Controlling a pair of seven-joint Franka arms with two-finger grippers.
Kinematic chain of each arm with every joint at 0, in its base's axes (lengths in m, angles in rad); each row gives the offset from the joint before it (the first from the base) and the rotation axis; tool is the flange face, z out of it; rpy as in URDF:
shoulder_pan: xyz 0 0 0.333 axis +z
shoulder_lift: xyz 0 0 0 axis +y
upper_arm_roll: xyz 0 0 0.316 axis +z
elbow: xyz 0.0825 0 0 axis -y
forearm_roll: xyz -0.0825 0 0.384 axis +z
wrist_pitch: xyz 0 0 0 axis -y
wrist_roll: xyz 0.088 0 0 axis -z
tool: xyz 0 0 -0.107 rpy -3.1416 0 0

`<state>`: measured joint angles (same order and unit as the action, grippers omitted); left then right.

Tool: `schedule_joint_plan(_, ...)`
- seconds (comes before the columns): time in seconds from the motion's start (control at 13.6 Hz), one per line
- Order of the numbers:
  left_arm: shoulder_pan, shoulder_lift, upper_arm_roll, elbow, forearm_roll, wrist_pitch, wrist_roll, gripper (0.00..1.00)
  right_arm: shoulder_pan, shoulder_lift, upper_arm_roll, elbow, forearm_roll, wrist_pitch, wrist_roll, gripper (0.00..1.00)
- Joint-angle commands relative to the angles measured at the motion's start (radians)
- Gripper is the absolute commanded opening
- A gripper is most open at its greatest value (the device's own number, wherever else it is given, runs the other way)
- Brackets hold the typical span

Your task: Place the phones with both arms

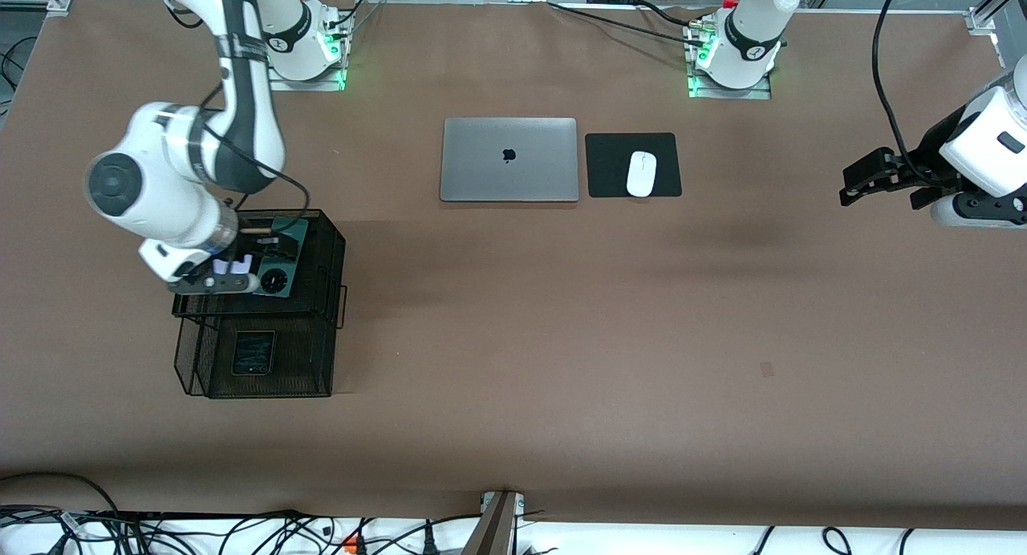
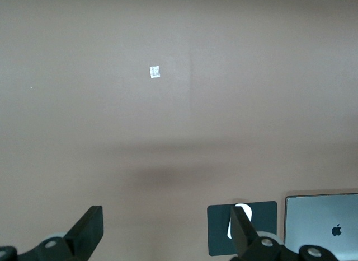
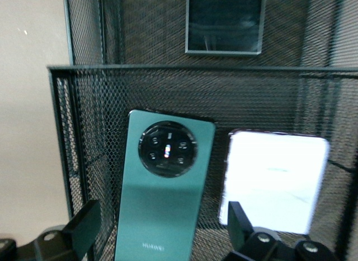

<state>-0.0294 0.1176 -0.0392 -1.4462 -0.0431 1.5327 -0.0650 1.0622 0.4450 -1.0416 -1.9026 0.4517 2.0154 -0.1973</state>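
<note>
Reading HUAWEI on green phone (image 3: 162, 199) | lilac phone (image 3: 274, 182) beside it, both under open, empty right gripper (image 3: 159, 227) | left gripper (image 2: 168, 233) open, empty, waiting

Open tabletop at the centre, a crowded mesh rack at the right arm's end.

The upper tier of the black mesh rack (image 1: 265, 298) is filled by the dark green phone (image 3: 162, 199) and the pale lilac phone (image 3: 274, 182), lying side by side and walled in by mesh; the right gripper (image 1: 221, 278) is held over them, fingers apart. The lower tier is taken by the black phone (image 1: 253, 353). Toward the robots' edge, passage is blocked by the laptop (image 1: 509, 160) and the mouse (image 1: 641, 173) on its pad (image 1: 610, 166). The left gripper (image 1: 870, 178), fingers apart, is held over bare tabletop (image 1: 562, 338) at the left arm's end.
</note>
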Motion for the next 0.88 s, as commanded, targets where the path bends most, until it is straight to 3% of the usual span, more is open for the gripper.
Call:
schedule_joint_plan(0.0, 0.006, -0.009, -0.005, -0.005, 0.009, -0.005, -0.004, 1.00, -0.019, -0.034, -0.063, 0.144, -0.008, -0.180, -0.001, 1.00)
schedule_joint_plan(0.37, 0.006, -0.009, -0.004, -0.005, 0.009, -0.003, -0.004, 1.00, -0.186, -0.006, -0.058, 0.422, -0.001, -0.456, 0.003, 1.00)
schedule_joint_plan(0.81, 0.006, -0.009, -0.004, -0.005, 0.009, 0.000, -0.004, 1.00, -0.278, 0.049, -0.043, 0.530, 0.059, -0.526, 0.004, 1.00)
